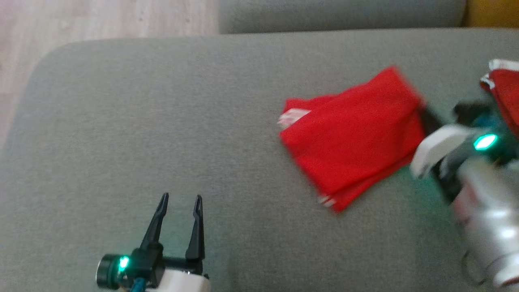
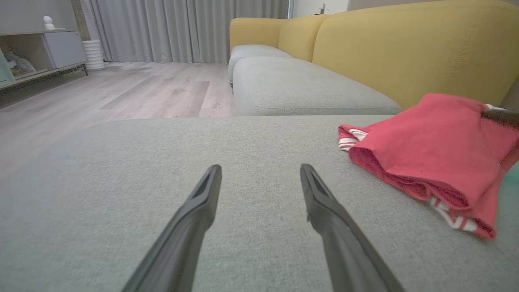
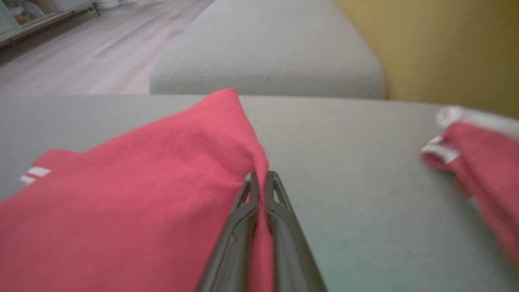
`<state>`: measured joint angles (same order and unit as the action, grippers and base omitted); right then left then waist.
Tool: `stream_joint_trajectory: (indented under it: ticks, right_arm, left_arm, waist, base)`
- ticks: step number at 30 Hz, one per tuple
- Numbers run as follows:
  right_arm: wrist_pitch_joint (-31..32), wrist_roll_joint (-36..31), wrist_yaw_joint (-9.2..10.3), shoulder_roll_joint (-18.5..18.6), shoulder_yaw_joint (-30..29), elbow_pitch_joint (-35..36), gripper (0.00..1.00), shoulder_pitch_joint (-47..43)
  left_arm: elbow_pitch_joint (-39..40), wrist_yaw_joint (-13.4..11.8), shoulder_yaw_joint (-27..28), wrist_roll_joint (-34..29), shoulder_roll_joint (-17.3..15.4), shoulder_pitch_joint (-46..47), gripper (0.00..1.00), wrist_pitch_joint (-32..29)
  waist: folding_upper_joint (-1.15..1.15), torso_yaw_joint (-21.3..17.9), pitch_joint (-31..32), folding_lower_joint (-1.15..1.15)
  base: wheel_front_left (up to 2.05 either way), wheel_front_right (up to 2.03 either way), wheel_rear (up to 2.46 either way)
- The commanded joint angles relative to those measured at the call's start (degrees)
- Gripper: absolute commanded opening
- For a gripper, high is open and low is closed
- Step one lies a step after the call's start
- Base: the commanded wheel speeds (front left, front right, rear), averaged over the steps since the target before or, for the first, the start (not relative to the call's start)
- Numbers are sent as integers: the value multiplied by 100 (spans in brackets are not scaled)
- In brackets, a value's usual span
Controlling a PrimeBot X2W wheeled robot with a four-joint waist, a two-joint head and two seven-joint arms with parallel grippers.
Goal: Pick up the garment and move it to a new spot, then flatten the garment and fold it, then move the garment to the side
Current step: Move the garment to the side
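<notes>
A folded red garment with white stripes lies on the grey sofa cushion, right of centre. In the right wrist view my right gripper is shut on the right edge of the garment, red cloth pinched between the fingers. In the head view the right gripper sits at that edge, blurred. My left gripper stands open over bare cushion at the lower left, well apart from the garment, with nothing between its fingers.
A second red cloth with white trim lies at the cushion's right edge, also in the right wrist view. A yellow sofa back rises behind. Another grey cushion adjoins at the back. Wooden floor lies beyond the left edge.
</notes>
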<state>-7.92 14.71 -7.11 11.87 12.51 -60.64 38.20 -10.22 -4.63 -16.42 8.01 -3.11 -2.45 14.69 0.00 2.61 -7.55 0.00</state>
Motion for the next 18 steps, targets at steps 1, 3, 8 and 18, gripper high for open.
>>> stream_joint_trajectory:
  ticks: [1,3,8,18]
  right_arm:
    - [-77,-63,-37,175,88,183,0,330]
    - [-41,-151,-37,452,67,226,0,576]
    - [121,-333,-37,1127,-132,431,0,1042]
    - [628,-749,-37,2253,-1132,971,100,1141]
  left_arm:
    - [220,-26,209,28,24,282,100,30]
    - [246,-23,195,36,24,353,100,30]
    - [299,-29,213,48,24,553,100,30]
    - [413,-16,344,454,24,897,100,30]
  waist:
    - [0,-186,-199,0]
    - [0,-302,-341,0]
    - [0,-584,-692,0]
    - [0,-835,-1111,0]
  base:
    - [0,0,0]
    - [0,0,0]
    - [0,0,0]
    - [0,0,0]
